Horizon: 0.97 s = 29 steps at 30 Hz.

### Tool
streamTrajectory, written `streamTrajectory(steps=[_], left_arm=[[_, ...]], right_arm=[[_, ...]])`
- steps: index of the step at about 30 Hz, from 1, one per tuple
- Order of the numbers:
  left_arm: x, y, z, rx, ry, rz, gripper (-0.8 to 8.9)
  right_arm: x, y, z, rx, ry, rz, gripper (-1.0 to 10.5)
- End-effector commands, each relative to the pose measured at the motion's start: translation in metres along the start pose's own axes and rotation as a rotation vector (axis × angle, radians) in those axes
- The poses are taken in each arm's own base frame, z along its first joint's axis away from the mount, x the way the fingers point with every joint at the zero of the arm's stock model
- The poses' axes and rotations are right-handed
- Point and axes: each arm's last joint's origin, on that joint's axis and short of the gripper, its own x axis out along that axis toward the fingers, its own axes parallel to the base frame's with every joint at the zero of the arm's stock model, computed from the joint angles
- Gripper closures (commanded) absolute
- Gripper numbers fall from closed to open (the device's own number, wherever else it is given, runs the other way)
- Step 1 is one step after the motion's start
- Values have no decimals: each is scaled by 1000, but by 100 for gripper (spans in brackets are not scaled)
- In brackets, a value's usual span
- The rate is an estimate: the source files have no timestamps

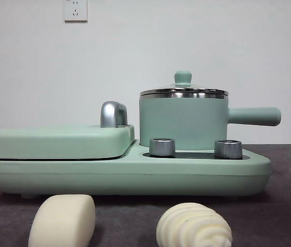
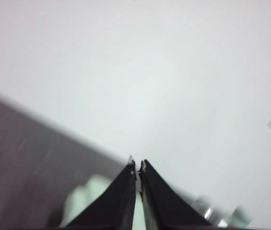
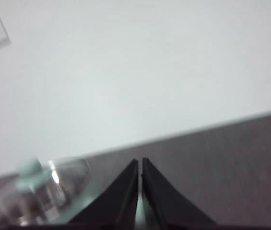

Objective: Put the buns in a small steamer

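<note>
Front view, buns: the smooth bun (image 1: 63,221) and the ridged bun (image 1: 194,225) lie on the dark table (image 1: 284,206), apart from each other, in front of the green cooker base (image 1: 124,175); neither is in the pot yet.
Front view, steamer: the steamer (image 1: 184,123) stands upright on the base's right half behind two steel knobs (image 1: 162,146), handle (image 1: 253,116) pointing right; its glass lid (image 1: 184,92) is on, so by my judgement it must come off before a bun can go in.
Front view, hinged plate: the flat plate (image 1: 57,141) with its chrome handle (image 1: 113,114) lies closed on the left half, not part of the job.
Front view, arms: none visible, though both are already moving.
Left wrist view: the left gripper (image 2: 137,167) is held aloft with jaws pressed together, nothing between them, aimed mostly at the wall; blurred green shapes lie beyond.
Right wrist view: the right gripper (image 3: 140,163) also has jaws closed on nothing; the lid with its green knob (image 3: 29,170) shows blurred to one side, so this arm seems the nearer one for lifting it.
</note>
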Motion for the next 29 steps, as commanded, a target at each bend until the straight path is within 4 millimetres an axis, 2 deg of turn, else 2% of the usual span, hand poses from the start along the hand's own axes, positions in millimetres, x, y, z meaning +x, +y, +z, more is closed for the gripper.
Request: streamTrajectory(steps=[1, 5, 10, 14, 18, 23, 29], left_arm=[[0, -3, 4, 24, -54, -33, 797], [0, -15, 20, 53, -92, -58, 797], [1, -35, 50, 187, -114, 12, 797], [8, -53, 75, 277, -18, 71, 797], [19, -68, 97, 287, 81, 124, 796], [41, -78, 116, 343, 184, 149, 796], [76, -82, 126, 369, 347, 93, 796]], right_arm=[[-2, 9, 22, 7, -73, 30, 936], [-6, 20, 47, -1, -89, 72, 936], [-3, 32, 77, -50, 19, 72, 936], [8, 41, 103, -124, 92, 88, 936], [26, 50, 127, -147, 149, 127, 936], [53, 55, 143, -151, 264, 160, 936], [83, 58, 147, -174, 399, 255, 936]])
